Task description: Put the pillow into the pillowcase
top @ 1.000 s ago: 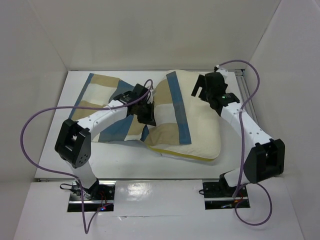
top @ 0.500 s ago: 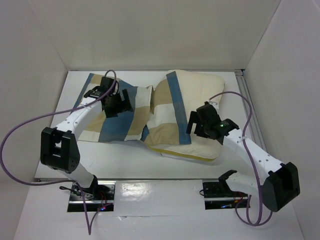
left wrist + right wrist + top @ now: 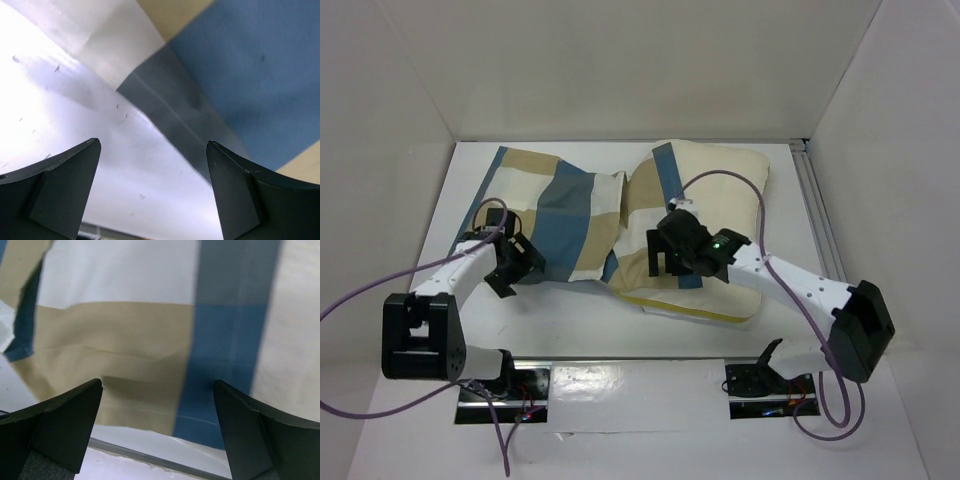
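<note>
From up top I see the counter [image 3: 580, 325] boxed in by white walls [image 3: 620, 70], with a metal rail [image 3: 813, 200] along its right edge and purple cables [image 3: 365, 285] looping off both arms (the left one swings wide, clear of the cloth). The pillowcase [image 3: 560, 210] lies spread across the left and middle of the counter. Its right part, ending in a blue band [image 3: 670, 195], is draped up over the left end of the pillow [image 3: 730, 200]. The pillow sits at the right, most of its cream body bare and its yellow piping [image 3: 695, 311] showing along the near edge. Whether that covered end is actually inside the case or only under a flap I cannot tell. The left claw [image 3: 518, 264] hangs over the near left border of the pillowcase, its jaws spread and holding nothing. Its wrist view adds what the top cannot: the claw [image 3: 152, 192] is gaping, and the blue hem [image 3: 240, 65] runs diagonally over bare counter [image 3: 60, 100], untouched between the fingers [image 3: 65, 190]. The right claw [image 3: 665, 262] is over the blue band where the cloth rides on the pillow, likewise released. Its own camera shows the claw [image 3: 157, 432] wide apart above a tan check [image 3: 115, 340] and the blue strip [image 3: 235, 330]. The arm itself crosses the pillow's near right part in the top view.
</note>
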`<action>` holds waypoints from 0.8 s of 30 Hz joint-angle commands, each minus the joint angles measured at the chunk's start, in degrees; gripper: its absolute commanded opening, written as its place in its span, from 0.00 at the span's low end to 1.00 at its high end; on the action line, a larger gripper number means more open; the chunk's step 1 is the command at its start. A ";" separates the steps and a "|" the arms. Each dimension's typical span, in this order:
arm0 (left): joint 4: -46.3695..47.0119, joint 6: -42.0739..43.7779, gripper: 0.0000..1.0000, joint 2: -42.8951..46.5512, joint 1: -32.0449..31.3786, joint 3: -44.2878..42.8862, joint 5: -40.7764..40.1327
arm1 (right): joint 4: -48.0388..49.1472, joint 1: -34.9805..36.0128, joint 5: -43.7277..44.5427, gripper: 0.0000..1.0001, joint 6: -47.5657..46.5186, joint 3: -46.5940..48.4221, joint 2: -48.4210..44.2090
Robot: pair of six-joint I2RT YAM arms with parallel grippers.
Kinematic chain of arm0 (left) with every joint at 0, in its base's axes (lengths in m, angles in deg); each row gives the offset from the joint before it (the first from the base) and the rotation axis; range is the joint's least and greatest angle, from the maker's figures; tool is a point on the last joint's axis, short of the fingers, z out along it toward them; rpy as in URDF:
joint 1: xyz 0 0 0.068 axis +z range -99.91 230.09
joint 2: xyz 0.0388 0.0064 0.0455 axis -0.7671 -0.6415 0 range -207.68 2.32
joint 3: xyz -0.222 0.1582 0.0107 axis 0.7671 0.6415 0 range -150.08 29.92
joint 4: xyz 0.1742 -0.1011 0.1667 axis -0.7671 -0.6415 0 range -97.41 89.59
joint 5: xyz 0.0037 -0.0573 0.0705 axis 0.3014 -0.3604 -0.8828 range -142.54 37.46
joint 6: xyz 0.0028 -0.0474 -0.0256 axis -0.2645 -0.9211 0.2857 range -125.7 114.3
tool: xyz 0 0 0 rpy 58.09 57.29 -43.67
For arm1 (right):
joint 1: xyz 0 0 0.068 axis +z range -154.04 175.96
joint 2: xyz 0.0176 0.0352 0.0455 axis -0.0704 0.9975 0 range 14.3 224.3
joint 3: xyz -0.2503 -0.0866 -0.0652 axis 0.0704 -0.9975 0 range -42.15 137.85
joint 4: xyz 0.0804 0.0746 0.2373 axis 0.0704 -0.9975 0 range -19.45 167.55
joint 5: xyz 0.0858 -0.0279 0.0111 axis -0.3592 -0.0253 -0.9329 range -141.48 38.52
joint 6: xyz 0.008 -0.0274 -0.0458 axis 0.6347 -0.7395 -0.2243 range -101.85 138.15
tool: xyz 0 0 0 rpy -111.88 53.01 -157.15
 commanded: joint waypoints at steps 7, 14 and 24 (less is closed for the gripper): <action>9.26 -4.90 0.35 -14.10 2.09 -4.92 3.08 | 7.27 2.18 -3.09 0.96 -3.08 6.08 10.25; 8.12 -4.90 0.00 -19.10 6.22 -13.36 2.37 | 10.98 2.18 -5.12 0.40 -4.22 9.32 14.99; -4.70 -0.95 0.00 -34.50 12.37 -48.78 -3.95 | 12.12 5.50 -10.47 0.00 -12.31 29.27 29.67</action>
